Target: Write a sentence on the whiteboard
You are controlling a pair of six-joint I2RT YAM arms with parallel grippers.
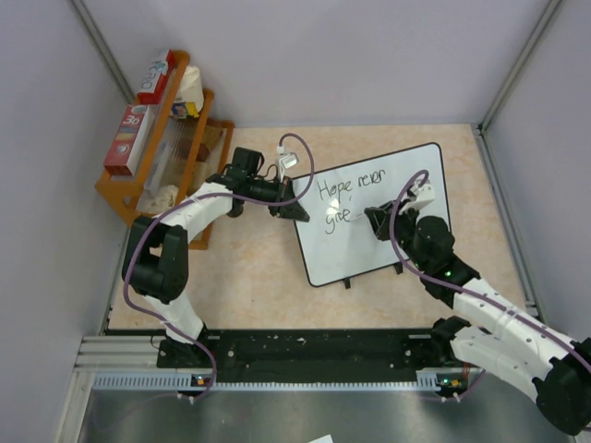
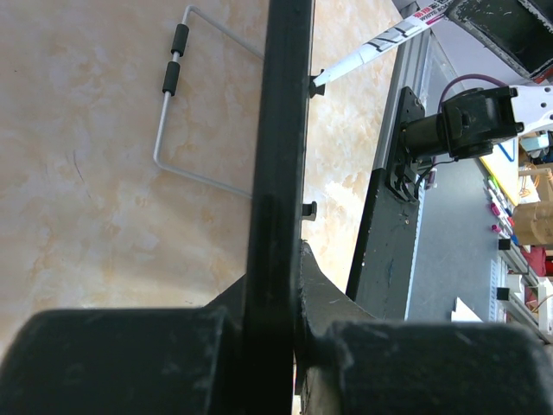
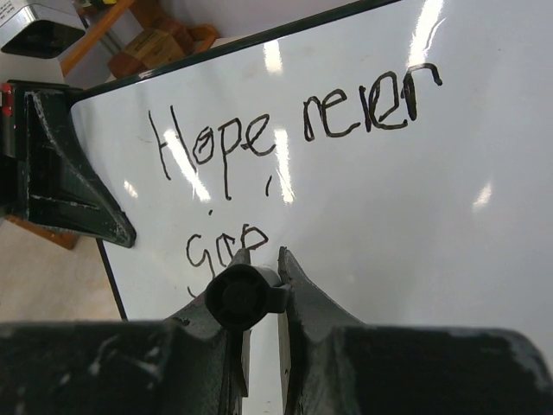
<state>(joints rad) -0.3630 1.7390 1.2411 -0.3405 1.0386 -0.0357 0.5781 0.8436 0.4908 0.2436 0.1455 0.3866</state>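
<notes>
The whiteboard (image 1: 383,242) stands tilted at centre right of the table. The sentence (image 1: 351,197) on it reads "Hope never" with a shorter word begun below; it also shows in the right wrist view (image 3: 294,130). My left gripper (image 1: 290,210) is shut on the whiteboard's left edge; in the left wrist view the black rim (image 2: 283,130) runs between its fingers (image 2: 278,275). My right gripper (image 1: 374,222) is shut on a marker (image 3: 238,296), seen end-on, with its tip against the whiteboard (image 3: 406,225) beside the second line. The marker's white barrel shows in the left wrist view (image 2: 380,49).
A wooden rack (image 1: 166,152) with boxes stands at the back left. Grey walls close in the table on three sides. A black rail (image 1: 305,349) runs along the near edge. A wire stand with black sleeves (image 2: 173,65) lies behind the board.
</notes>
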